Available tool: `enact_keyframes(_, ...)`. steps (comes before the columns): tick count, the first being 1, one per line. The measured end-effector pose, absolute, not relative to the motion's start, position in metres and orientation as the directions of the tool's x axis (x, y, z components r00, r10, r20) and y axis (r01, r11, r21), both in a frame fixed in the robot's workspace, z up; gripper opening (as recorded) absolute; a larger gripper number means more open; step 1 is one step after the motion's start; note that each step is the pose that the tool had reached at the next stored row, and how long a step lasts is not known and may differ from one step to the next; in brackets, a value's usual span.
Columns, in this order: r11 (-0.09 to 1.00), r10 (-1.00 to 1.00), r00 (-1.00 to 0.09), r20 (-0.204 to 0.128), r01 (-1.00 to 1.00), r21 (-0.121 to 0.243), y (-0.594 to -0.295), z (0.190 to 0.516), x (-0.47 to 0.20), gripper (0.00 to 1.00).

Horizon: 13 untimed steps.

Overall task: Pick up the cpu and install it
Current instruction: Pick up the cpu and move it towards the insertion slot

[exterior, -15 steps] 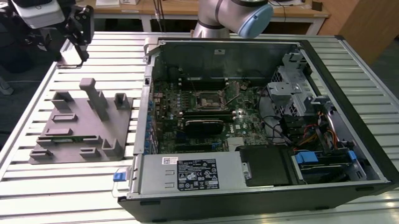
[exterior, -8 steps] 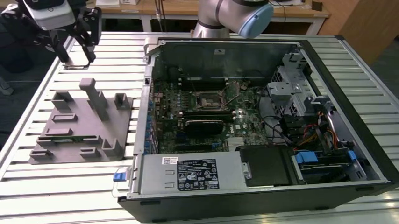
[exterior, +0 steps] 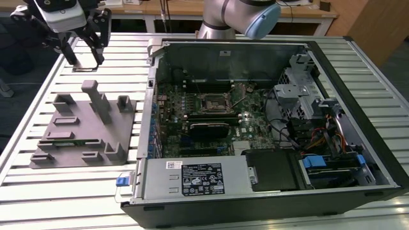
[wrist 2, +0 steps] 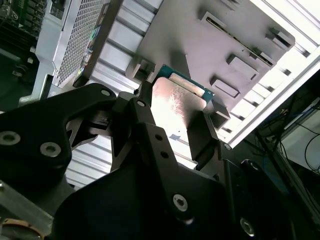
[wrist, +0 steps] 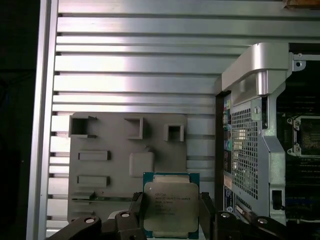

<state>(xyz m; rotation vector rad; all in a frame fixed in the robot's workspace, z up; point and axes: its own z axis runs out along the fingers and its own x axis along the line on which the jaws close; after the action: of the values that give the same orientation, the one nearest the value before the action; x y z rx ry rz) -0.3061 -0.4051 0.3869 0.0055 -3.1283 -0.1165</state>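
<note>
My jaws are clamped on 2 opposite edges of the small flat square cpu with a pale silver-grey metal top, holding it in the air. In the exterior view I hang over the slatted aluminium table, at 12 o'clock from the large grey moulded tray and 10 o'clock from the open black computer case.

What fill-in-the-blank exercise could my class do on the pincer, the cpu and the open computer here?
1. The pincer is ____ on the cpu.
2. In the exterior view, the grey tray lies on the table to the ____ of the computer case.
3. The motherboard socket is ____, with no chip in it.

Missing words: shut; left; empty.
</note>
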Motion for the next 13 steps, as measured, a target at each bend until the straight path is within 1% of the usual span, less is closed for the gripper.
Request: enact_keyframes(13,0.997,-0.004,-1.0,0.011,-0.003,0.075,-0.405,0.383,-0.28,0.53)
